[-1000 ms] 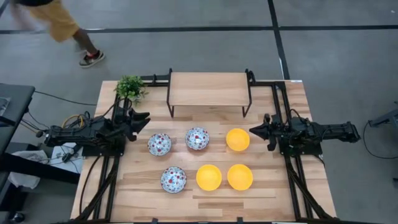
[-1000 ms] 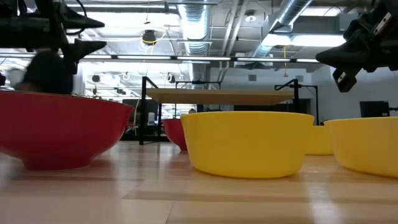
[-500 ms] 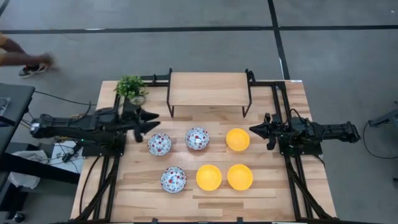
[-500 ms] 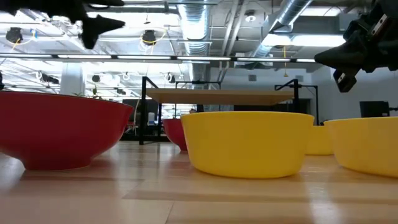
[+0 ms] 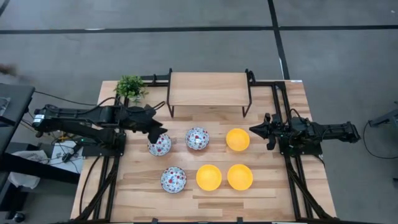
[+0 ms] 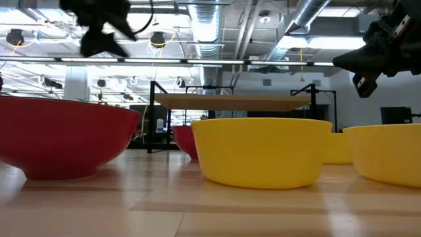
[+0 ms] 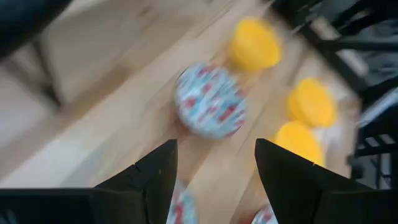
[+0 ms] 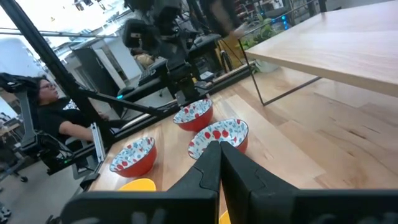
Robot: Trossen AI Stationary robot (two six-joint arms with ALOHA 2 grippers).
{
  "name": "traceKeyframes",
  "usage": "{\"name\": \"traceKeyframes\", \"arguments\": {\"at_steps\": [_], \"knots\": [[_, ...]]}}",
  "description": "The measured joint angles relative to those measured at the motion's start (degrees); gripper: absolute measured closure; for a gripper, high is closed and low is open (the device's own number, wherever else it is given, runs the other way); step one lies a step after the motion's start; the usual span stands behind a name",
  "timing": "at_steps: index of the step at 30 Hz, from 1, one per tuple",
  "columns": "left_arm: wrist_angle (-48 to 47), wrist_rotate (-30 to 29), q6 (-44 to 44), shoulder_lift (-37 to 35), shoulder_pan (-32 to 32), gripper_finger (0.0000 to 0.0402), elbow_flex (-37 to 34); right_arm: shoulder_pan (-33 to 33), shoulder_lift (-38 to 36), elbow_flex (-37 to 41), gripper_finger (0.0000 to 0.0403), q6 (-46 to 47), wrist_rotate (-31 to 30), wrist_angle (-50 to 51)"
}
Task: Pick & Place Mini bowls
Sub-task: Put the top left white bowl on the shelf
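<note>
Six mini bowls rest on their bases on the wooden table. Three are white with a floral pattern (image 5: 160, 145) (image 5: 197, 138) (image 5: 173, 179) and three are yellow (image 5: 237, 139) (image 5: 209, 177) (image 5: 240, 177). My left gripper (image 5: 159, 132) is open and slants down, above the far left floral bowl's far rim. In the left wrist view my left gripper (image 7: 214, 163) frames a floral bowl (image 7: 209, 99) farther off and holds nothing. My right gripper (image 5: 254, 131) is shut and level at the table's right side, beside the far yellow bowl, touching nothing.
A low wooden shelf (image 5: 208, 89) on dark legs stands at the table's far middle. A small green plant (image 5: 130, 87) sits at the far left corner. Bare wood lies along the near edge. A seated person (image 8: 46, 106) shows beyond the table's left side.
My left gripper has dipped from its place at the table's left edge and swung right toward the far left floral bowl. It has tipped from level to slanting down and stayed open. The bowls have kept their places. A person has walked out of the high view.
</note>
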State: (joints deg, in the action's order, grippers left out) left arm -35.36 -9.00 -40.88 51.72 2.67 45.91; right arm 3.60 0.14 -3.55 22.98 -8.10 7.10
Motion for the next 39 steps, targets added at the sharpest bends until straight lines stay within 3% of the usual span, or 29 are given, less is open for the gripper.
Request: {"name": "traceKeyframes", "arguments": {"at_steps": [5, 24, 32, 39], "knots": [[-4.43, 1.26, -6.0, -1.83, 0.01, 0.0187, -0.83, 0.0, 0.0, -0.02, 0.0403, 0.0, 0.02, 0.12], [-0.34, 3.03, -6.06, -2.26, 0.01, 0.0187, -1.31, 0.0, 0.0, -0.02, 0.0403, 0.0, 0.07, 0.17], [-0.28, -0.32, -6.33, -2.12, 0.01, 0.0187, -2.0, 0.0, 0.0, -0.02, 0.0403, 0.0, 0.09, 0.19], [-0.68, -1.51, -15.46, -1.72, 0.03, 0.0187, -7.05, 0.0, 0.0, -0.02, 0.0403, 0.0, 0.09, 0.19]]}}
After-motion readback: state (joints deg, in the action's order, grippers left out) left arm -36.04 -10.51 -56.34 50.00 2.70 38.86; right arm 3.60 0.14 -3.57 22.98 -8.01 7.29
